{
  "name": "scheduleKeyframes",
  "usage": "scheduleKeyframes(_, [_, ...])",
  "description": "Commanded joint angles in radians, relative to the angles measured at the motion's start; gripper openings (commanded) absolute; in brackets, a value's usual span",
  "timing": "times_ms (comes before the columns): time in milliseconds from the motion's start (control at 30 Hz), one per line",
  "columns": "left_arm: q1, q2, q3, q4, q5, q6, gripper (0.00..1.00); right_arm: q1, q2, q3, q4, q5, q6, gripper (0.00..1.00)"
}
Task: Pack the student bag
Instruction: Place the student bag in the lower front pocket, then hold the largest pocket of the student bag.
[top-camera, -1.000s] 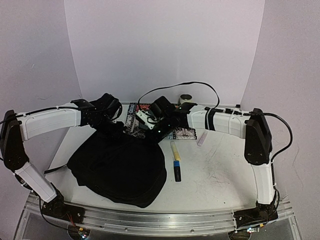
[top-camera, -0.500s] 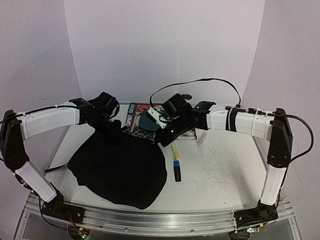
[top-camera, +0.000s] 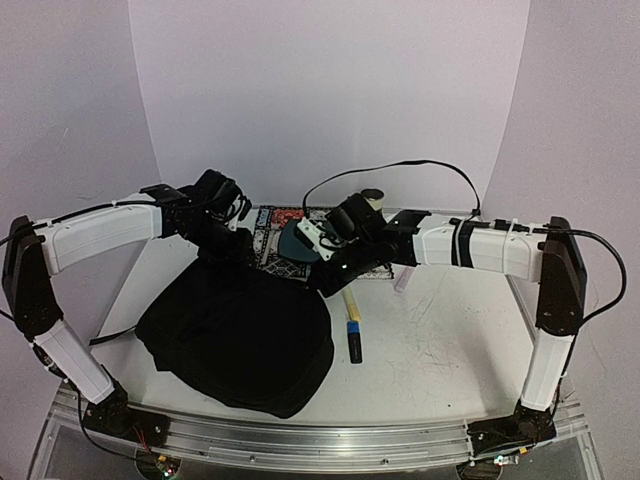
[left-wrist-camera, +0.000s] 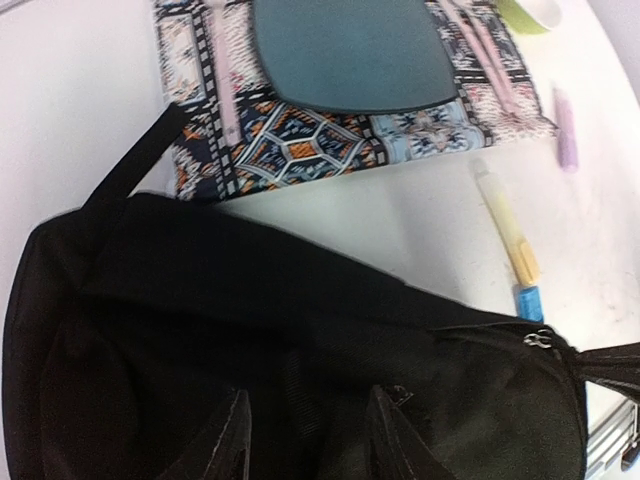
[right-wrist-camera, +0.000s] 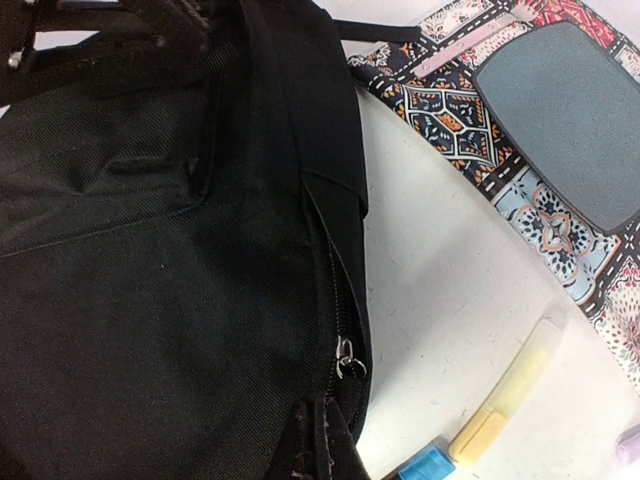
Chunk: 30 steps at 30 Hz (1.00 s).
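The student bag (top-camera: 240, 335), a large soft black backpack, lies flat on the table at the left centre. My left gripper (top-camera: 225, 243) hovers over its far edge. In the left wrist view its fingers (left-wrist-camera: 240, 445) stand apart above the black fabric (left-wrist-camera: 250, 330), holding nothing. My right gripper (top-camera: 322, 280) is at the bag's right edge. In the right wrist view its tips (right-wrist-camera: 325, 440) are pressed together on the zipper line, right below the metal zipper slider (right-wrist-camera: 347, 357), pinching the bag's fabric. The slider also shows in the left wrist view (left-wrist-camera: 540, 340). The zipper looks shut.
A patterned flat case (top-camera: 285, 235) with a grey-blue oval pad (top-camera: 298, 245) on it lies behind the bag. A yellow highlighter with a blue cap (top-camera: 352, 325) lies right of the bag. A pink pen (top-camera: 403, 280) and a small roll (top-camera: 372, 198) are further back.
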Motion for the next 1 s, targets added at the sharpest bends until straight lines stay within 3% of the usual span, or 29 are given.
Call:
scheduleKeyframes(0, [0.001, 0.061, 0.092, 0.019, 0.115, 0.057, 0.44, 0.005, -0.031, 0.029, 0.017, -0.01, 0.015, 0.0])
scheduleKeyframes(167, [-0.006, 0.11, 0.096, 0.016, 0.157, 0.045, 0.49, 0.004, -0.033, 0.015, 0.04, -0.005, 0.025, 0.0])
scheduleKeyframes(500, [-0.031, 0.174, 0.113, -0.102, 0.075, 0.046, 0.54, 0.003, -0.032, 0.018, 0.046, 0.016, 0.027, 0.0])
scheduleKeyframes(700, [-0.068, 0.165, 0.151, -0.126, 0.106, 0.039, 0.57, 0.003, -0.038, 0.003, 0.055, 0.024, 0.037, 0.0])
scheduleKeyframes(967, [-0.085, 0.193, 0.219, -0.067, 0.139, 0.194, 0.59, 0.004, -0.078, -0.056, 0.097, 0.049, 0.067, 0.0])
